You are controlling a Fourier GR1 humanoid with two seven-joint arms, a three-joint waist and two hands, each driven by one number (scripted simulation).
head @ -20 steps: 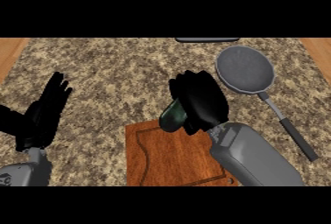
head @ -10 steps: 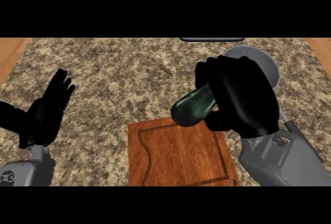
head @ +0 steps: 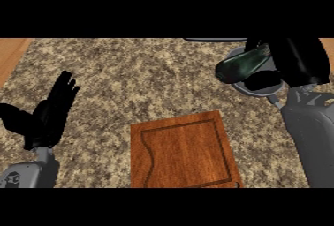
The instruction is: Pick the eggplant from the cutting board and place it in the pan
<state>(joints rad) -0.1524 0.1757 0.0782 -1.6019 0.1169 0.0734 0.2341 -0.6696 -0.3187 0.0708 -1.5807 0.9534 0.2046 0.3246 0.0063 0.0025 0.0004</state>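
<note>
Right robot hand (head: 297,57) curled round glossy dark eggplant (head: 240,66) above round grey pan (head: 251,88), wooden cutting board (head: 183,154)

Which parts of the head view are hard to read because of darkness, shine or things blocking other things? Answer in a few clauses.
Head view: the right hand is a flat black mass, so its shape around the eggplant is hard to read; the eggplant shows a pale sheen on dark green skin; the hand and eggplant cover most of the pan; the cutting board and counter look evenly lit; the open left hand rests at the left.
</note>
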